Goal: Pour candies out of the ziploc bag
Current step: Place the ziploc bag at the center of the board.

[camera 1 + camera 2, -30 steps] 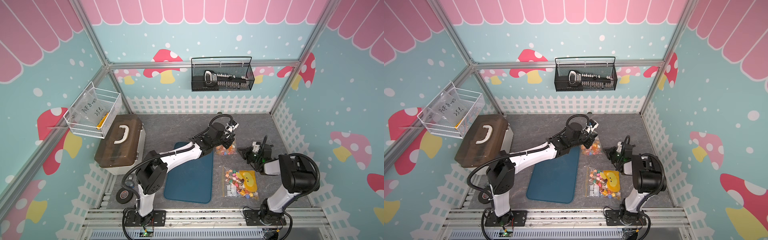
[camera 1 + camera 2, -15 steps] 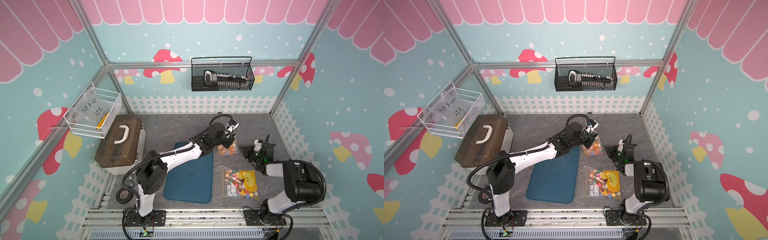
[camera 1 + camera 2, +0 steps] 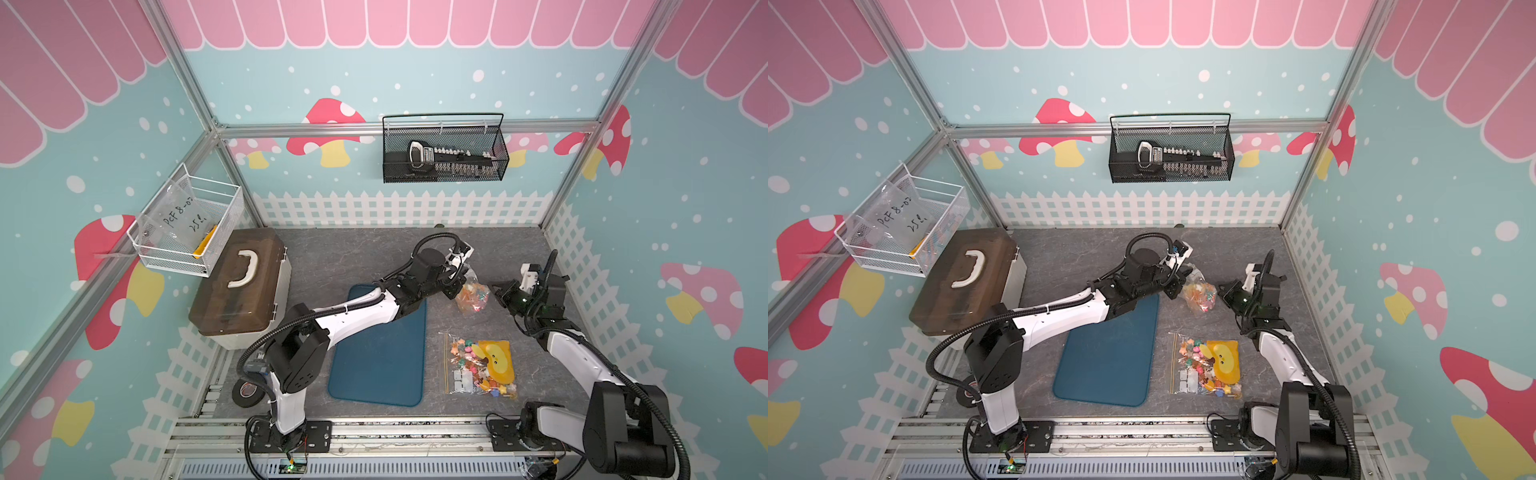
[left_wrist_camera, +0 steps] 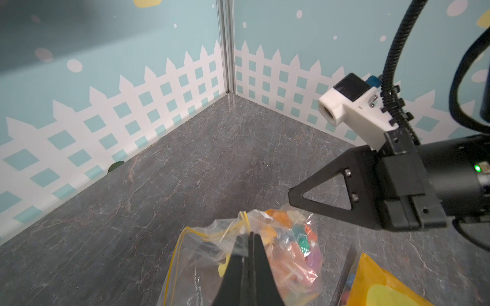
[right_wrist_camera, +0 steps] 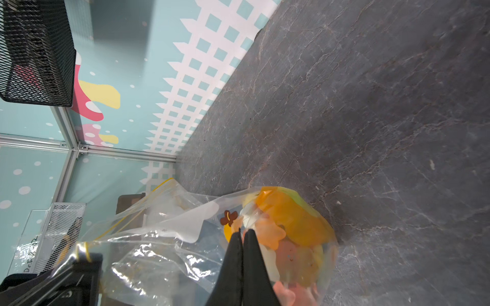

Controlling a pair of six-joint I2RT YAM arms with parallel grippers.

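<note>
Above the grey tabletop (image 3: 345, 257), just off the far corner of the blue mat (image 3: 380, 353), your two arms meet at the ziploc bag (image 3: 471, 293). In both top views it hangs bulging in the air between them. A second bag (image 3: 478, 368) of sweets lies flat and well apart, nearer the robot's base.

The left gripper (image 4: 249, 234) has its jaws pressed together on a fold of clear film near the yellow zip line and holds that part up. The right gripper (image 5: 241, 231) is also fully closed, with its tips at the candy-filled end of the bag. Whether any film is caught between them cannot be told.

The candies (image 4: 299, 238) are all inside, heaped in the low end, just beside the right tips and below the left grip.

By this showing you are at the grip-and-lift stage, with nothing poured. Next you will likely need the closed bottom raised above the mouth so the sweets slide out. The mouth must also be open, and whether the zip is open is not clear.
</note>
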